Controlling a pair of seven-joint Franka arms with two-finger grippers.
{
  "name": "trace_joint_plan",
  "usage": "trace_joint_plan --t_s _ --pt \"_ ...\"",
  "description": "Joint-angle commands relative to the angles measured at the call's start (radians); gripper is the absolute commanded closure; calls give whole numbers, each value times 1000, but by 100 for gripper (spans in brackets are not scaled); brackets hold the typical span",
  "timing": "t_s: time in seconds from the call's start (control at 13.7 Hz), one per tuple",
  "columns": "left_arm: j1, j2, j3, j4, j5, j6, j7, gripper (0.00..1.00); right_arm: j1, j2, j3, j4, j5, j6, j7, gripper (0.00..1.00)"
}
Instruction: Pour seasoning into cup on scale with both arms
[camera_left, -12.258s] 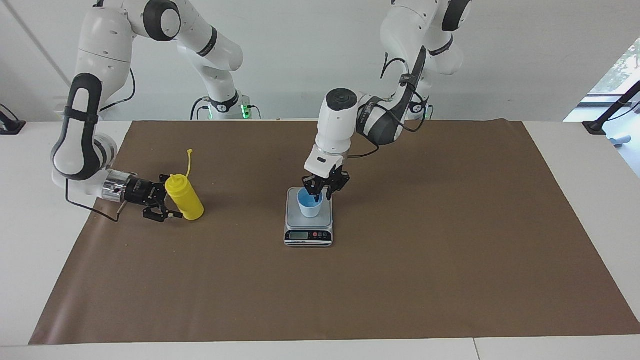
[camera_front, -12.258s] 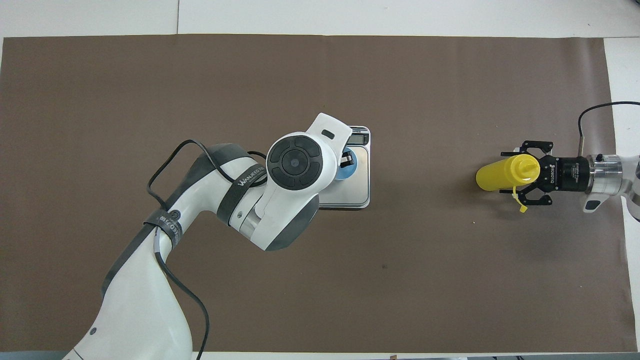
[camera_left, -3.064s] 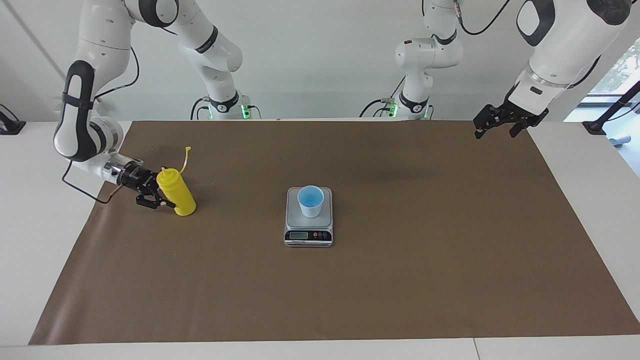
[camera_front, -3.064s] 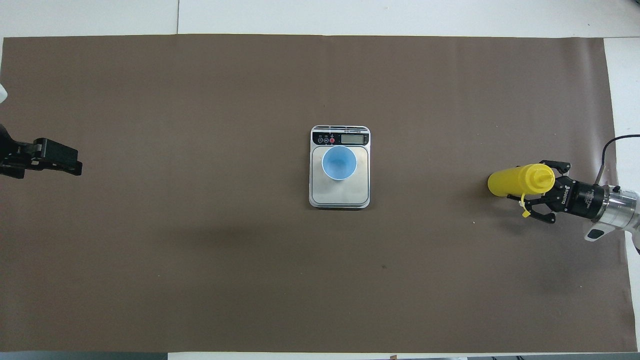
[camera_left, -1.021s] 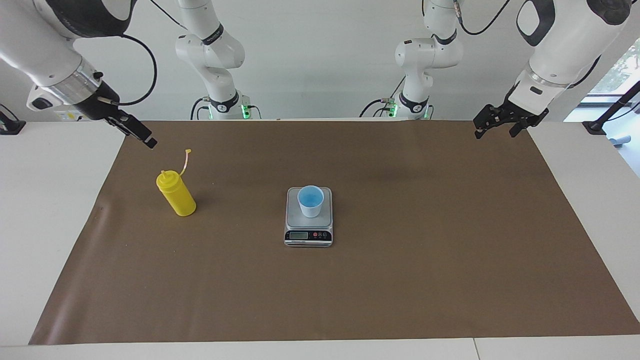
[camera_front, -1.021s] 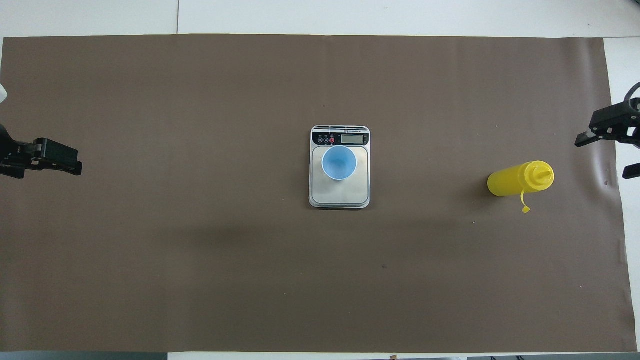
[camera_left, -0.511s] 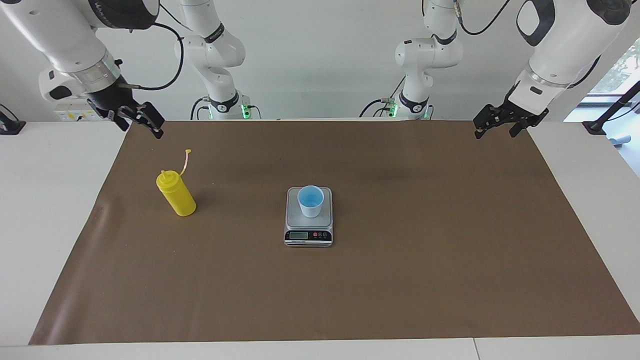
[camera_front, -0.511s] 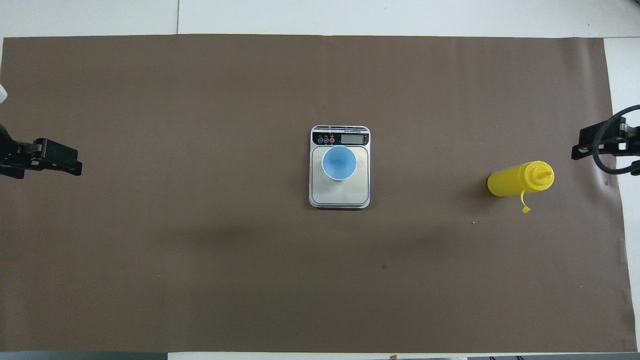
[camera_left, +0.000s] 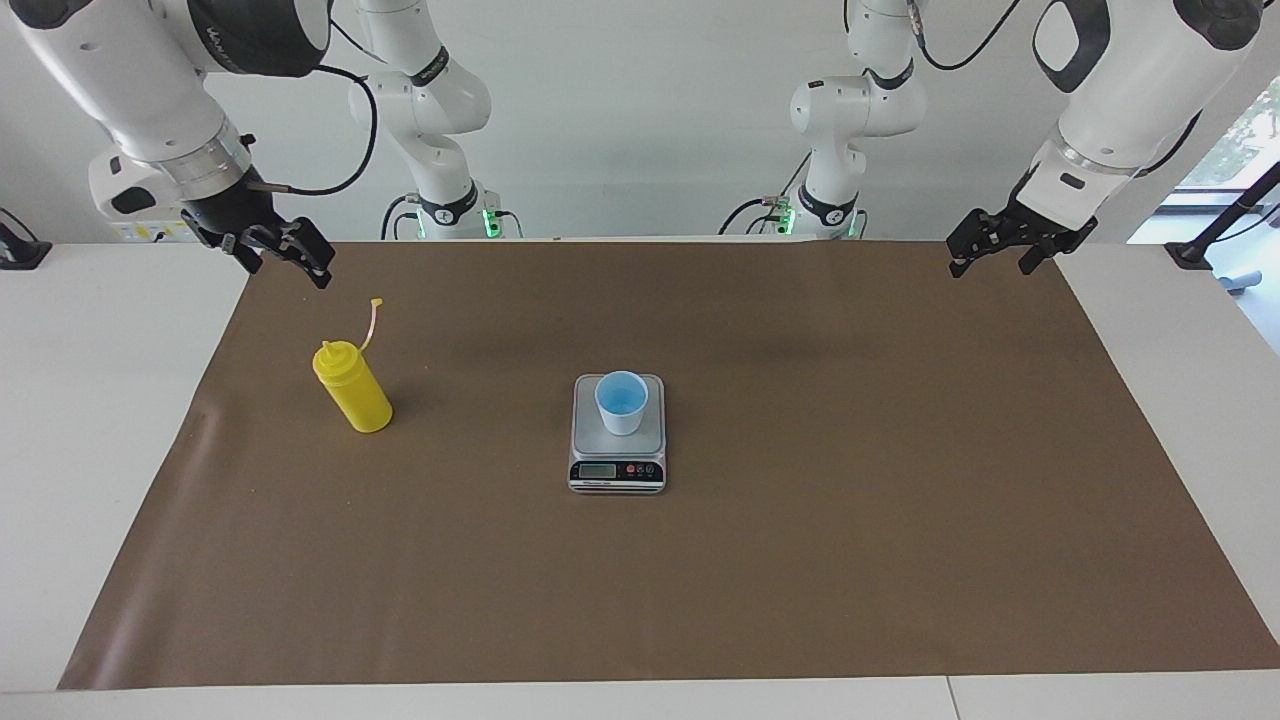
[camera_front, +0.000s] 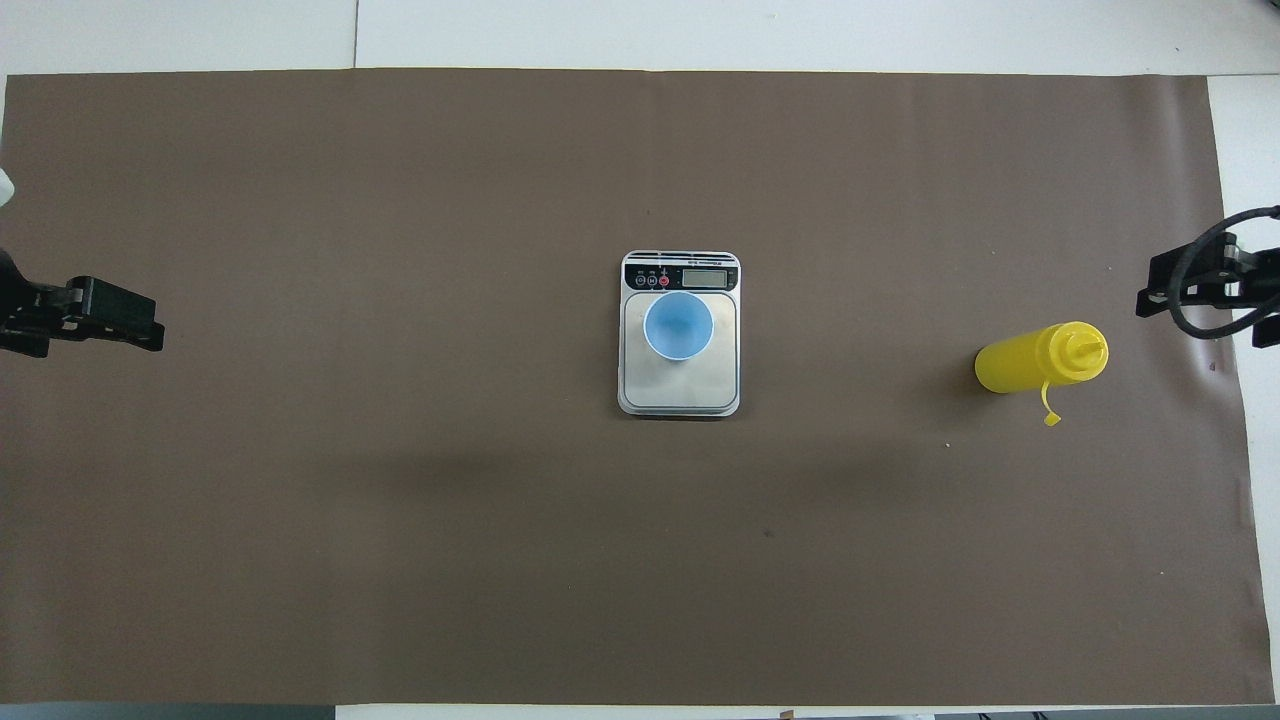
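The yellow seasoning bottle (camera_left: 352, 388) stands upright on the brown mat toward the right arm's end, its cap tether sticking up; it also shows in the overhead view (camera_front: 1035, 360). The pale blue cup (camera_left: 621, 402) stands on the plate of the scale (camera_left: 617, 473) at the mat's middle, seen from above as the cup (camera_front: 678, 326) on the scale (camera_front: 680, 392). My right gripper (camera_left: 285, 258) is open and empty, raised over the mat's edge, apart from the bottle; it shows at the overhead view's edge (camera_front: 1200, 290). My left gripper (camera_left: 1000, 255) waits open and empty over the mat's other end (camera_front: 100, 320).
The brown mat (camera_left: 800, 560) covers most of the white table (camera_left: 100, 420). The arms' bases (camera_left: 450, 215) stand at the table's robot side.
The right gripper, which held the bottle three seconds ago, has let it go, risen and now hovers over the mat's edge. The left arm has risen and moved away from the cup; the cup and scale have not moved.
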Motion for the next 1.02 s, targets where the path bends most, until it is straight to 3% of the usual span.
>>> trace_joint_plan --t_s 0.0,0.95 --pt "10 -20 0 -22 -13 -6 11 0 2 0 -1 -9 -15 13 -22 0" --pt "10 -20 0 -22 -13 -6 11 0 -4 0 2 -9 -15 30 -25 0"
